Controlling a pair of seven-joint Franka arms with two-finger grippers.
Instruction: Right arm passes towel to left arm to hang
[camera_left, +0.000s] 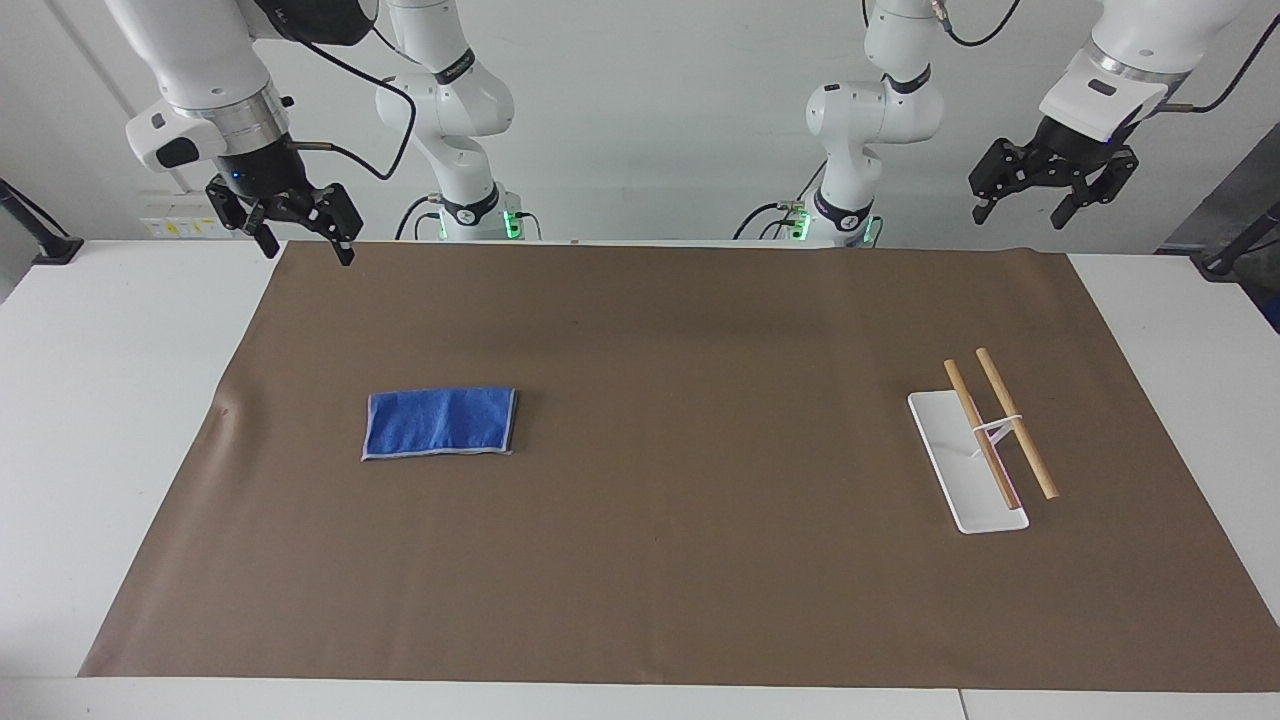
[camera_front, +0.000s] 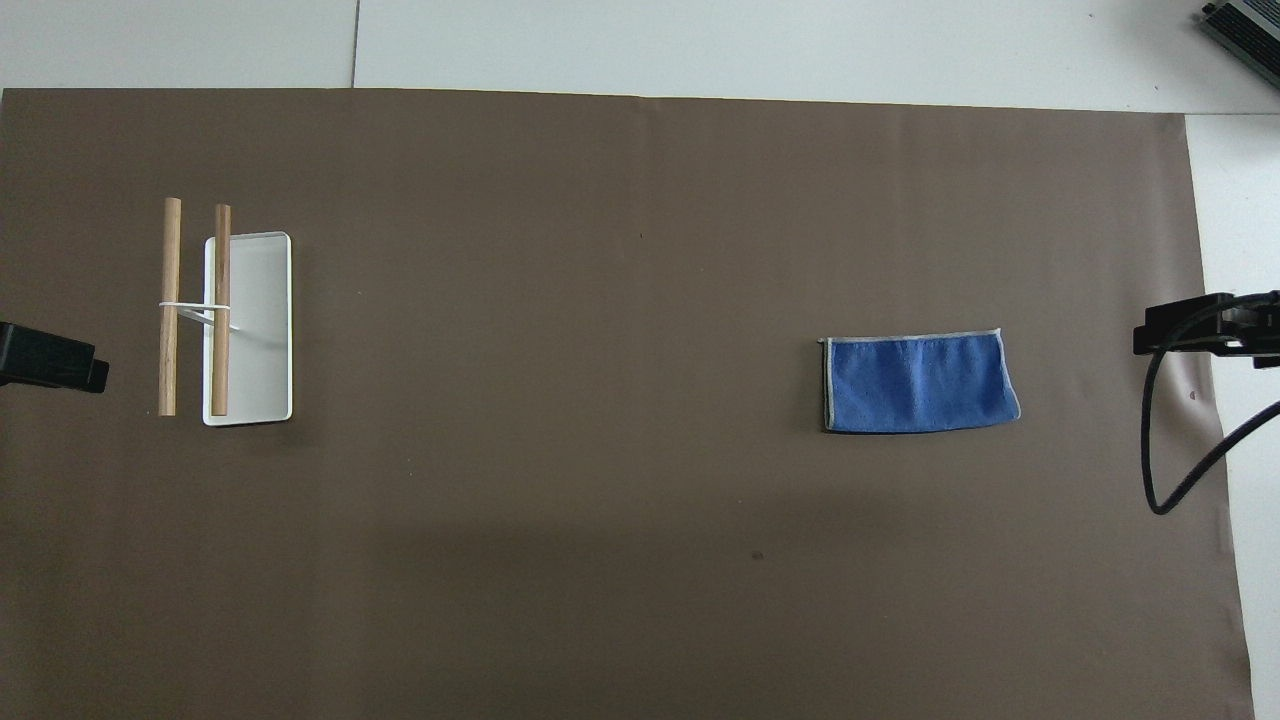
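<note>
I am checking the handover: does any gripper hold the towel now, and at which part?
Nothing is held. The towel lies flat on the mat; right gripper and left gripper hang open, raised.

Light: bright, even, from above | Shadows: soft and short beside the towel (camera_left: 440, 422) and rack (camera_left: 968, 462); broad faint band across the mat (camera_front: 640, 560) nearest the robots | Glare: mild sheen on white table (camera_left: 120, 400) | Focus: both views sharp, little edge distortion
</note>
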